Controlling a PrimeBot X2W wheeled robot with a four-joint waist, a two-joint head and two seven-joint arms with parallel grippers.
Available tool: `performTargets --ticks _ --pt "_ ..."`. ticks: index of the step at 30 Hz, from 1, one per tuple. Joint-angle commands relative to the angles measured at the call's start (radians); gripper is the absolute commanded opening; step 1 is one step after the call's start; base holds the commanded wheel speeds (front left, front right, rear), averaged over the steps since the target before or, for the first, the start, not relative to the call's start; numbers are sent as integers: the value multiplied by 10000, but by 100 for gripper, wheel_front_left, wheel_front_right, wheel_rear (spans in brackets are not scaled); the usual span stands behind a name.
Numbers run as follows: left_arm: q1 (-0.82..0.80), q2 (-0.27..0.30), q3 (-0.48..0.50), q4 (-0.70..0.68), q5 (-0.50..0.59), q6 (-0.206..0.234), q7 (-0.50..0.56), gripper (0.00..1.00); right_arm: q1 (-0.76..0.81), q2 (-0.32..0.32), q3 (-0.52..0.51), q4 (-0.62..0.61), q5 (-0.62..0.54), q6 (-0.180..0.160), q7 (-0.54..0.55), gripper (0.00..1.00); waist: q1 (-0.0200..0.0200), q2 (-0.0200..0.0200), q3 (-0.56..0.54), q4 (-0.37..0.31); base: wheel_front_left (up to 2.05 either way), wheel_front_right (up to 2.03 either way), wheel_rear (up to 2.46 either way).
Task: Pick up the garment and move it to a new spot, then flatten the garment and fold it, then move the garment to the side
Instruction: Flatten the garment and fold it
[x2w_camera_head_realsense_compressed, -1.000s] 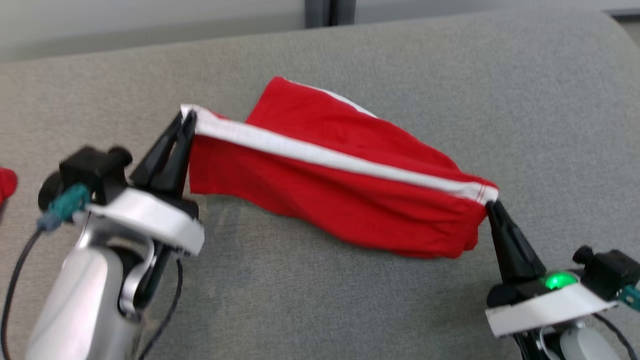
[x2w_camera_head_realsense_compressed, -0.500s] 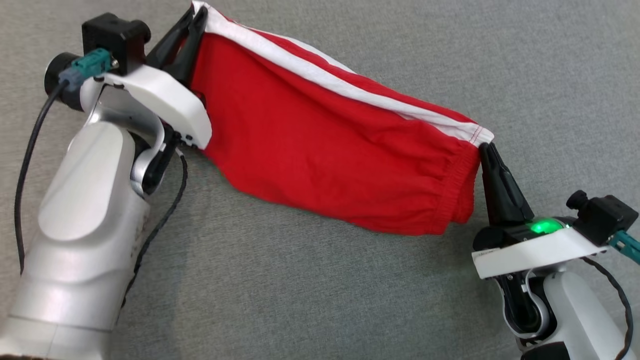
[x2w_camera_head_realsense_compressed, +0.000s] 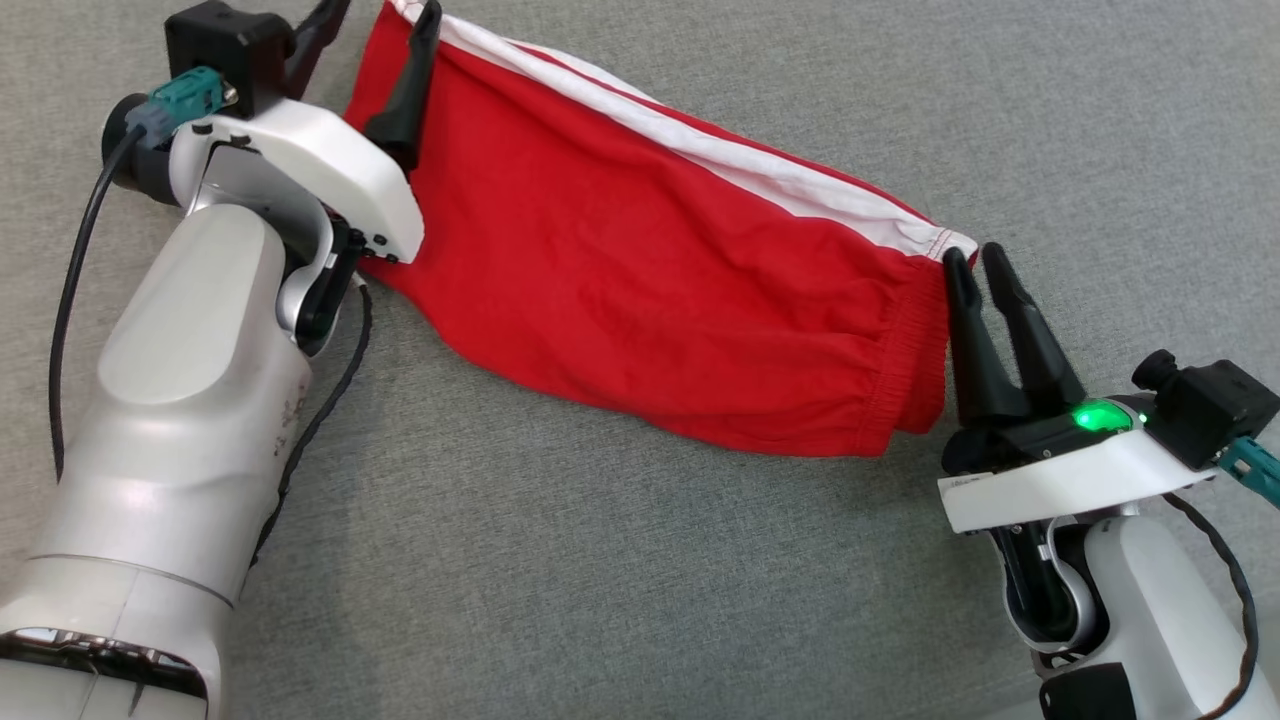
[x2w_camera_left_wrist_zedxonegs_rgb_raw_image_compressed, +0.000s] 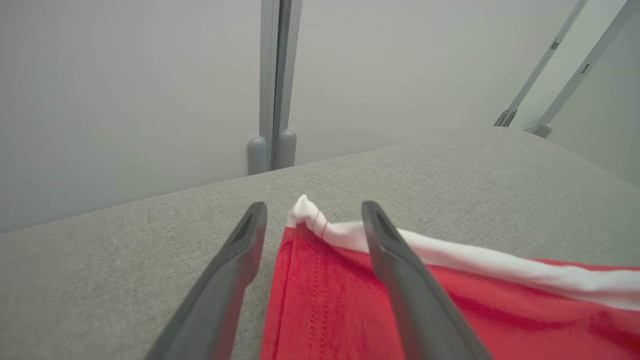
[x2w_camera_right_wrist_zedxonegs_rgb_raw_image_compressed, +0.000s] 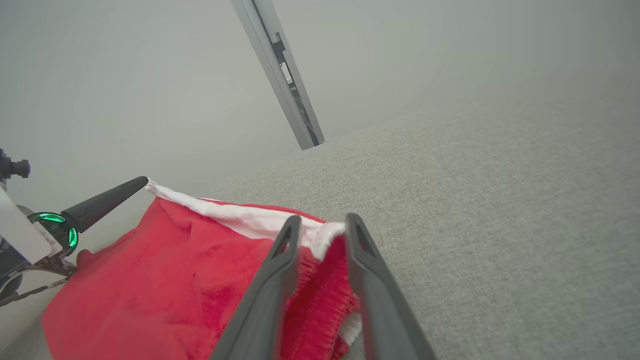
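Snag risk, we reckon: red garment (x2w_camera_head_realsense_compressed: 660, 290) lies spread on the grey worktop (x2w_camera_head_realsense_compressed: 600, 580), its corners loose between the parted fingers of the left end effector (x2w_camera_head_realsense_compressed: 382, 10) and right end effector (x2w_camera_head_realsense_compressed: 974, 253). Backing off carelessly could drag and rumple it.

From where I stand I count one red garment (x2w_camera_head_realsense_compressed: 650, 270), with one white band (x2w_camera_head_realsense_compressed: 760, 175) running along its edge, lying on one grey cloth surface (x2w_camera_head_realsense_compressed: 600, 580). Two pale arms reach over it, a left arm (x2w_camera_head_realsense_compressed: 190, 400) and a right arm (x2w_camera_head_realsense_compressed: 1150, 600), each ending in a single gripper, so one left gripper (x2w_camera_head_realsense_compressed: 382, 10) and one right gripper (x2w_camera_head_realsense_compressed: 974, 254), with two dark fingers apiece, four in all. On the wrists I make out two black camera blocks (x2w_camera_head_realsense_compressed: 225, 45), two teal plugs (x2w_camera_head_realsense_compressed: 180, 92) and two green lamps (x2w_camera_head_realsense_compressed: 1095, 417), one of each per arm.
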Motion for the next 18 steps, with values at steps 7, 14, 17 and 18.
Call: performTargets --ticks 7,14,17,18 --pt "525 -42 141 -363 368 664 -929 100 491 -94 -808 -628 -1017 3 -53 100 0 0 -339 468 0 0 0" --pt "2165 55 633 -2810 895 1419 -964 100 849 -137 -1666 -1059 -2033 3 -52 100 0 0 -761 911 0 0 0" --pt "3036 89 921 -3628 953 1783 -970 100 959 -250 -1914 -1118 -2323 3 -53 100 0 0 -996 1057 0 0 0" --pt "3356 91 1003 -3864 937 1896 -970 100 1034 -244 -1978 -1102 -2391 3 -53 100 0 0 -1079 1093 0 0 0"
